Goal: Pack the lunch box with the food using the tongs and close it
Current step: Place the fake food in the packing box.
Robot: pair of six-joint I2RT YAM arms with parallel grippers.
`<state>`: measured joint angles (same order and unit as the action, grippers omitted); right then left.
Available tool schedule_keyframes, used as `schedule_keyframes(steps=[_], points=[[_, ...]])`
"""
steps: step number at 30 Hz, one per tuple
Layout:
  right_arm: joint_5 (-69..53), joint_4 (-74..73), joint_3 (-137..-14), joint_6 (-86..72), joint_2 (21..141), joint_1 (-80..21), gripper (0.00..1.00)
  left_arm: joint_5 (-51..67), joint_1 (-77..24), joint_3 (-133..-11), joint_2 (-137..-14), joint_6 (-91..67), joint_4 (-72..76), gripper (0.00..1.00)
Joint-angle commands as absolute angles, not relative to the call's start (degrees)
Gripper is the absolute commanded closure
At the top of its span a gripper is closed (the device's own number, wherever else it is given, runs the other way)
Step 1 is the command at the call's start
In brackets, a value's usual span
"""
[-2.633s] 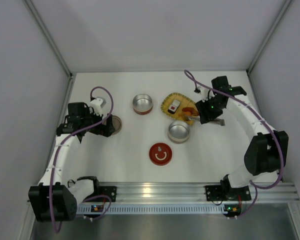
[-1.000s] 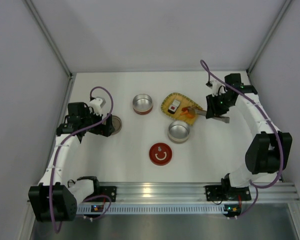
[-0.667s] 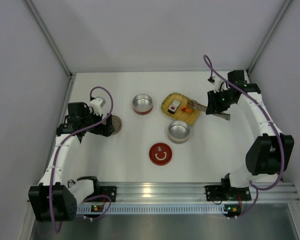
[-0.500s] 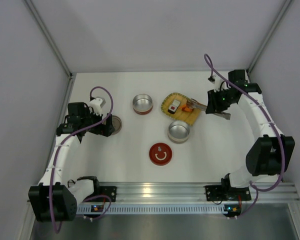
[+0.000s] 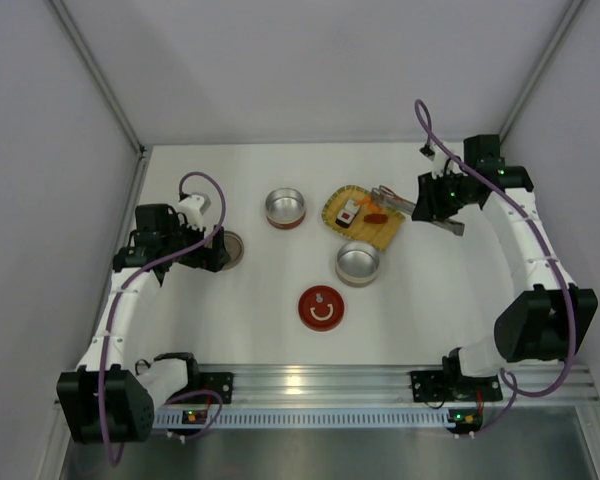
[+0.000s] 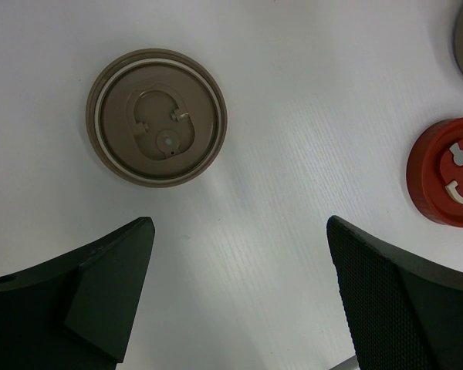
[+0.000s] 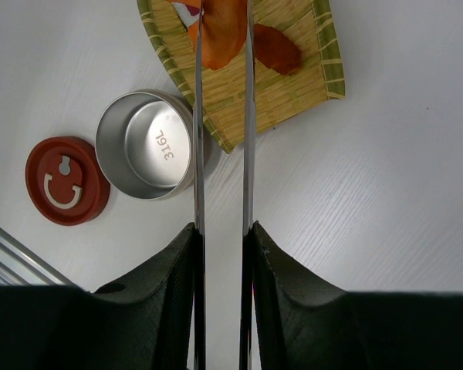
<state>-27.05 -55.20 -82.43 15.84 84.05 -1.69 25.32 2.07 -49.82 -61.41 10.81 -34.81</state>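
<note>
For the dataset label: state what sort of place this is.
Probably a robot lab test cell, not a kitchen: plain white walls box in a white table, an aluminium rail carries the arm bases, and food lies on a woven tray.

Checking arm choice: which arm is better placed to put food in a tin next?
Right. The right end effector grips the tongs, orange piece between them, near a tin; left end effector hangs open above a tan lid.

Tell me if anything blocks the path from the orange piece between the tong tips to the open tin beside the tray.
Nothing visible does. The orange piece sits between the tongs' tips over the yellow tray; the open tin lies just past the tray's edge, empty, the red lid off to one side.
</note>
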Motion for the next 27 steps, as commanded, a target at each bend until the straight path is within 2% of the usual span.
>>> schedule_keyframes(steps=[1, 17, 27], points=[[-29.79, -53.61, -85.26, 16.26, 83.06, -1.14, 1.0, 26.72, 2.11, -51.06, -61.17, 10.46, -32.78, 0.02], [-31.64, -61.26, -76.21, 28.21, 72.95, -1.84, 1.0, 27.6, 2.11, -50.71, -61.35, 9.58, -32.17, 0.02], [-29.01, -63.37, -70.32, 31.38, 69.79, -6.23, 1.0, 27.42, 2.02, -51.07, -60.73, 9.58, -32.87, 0.02]])
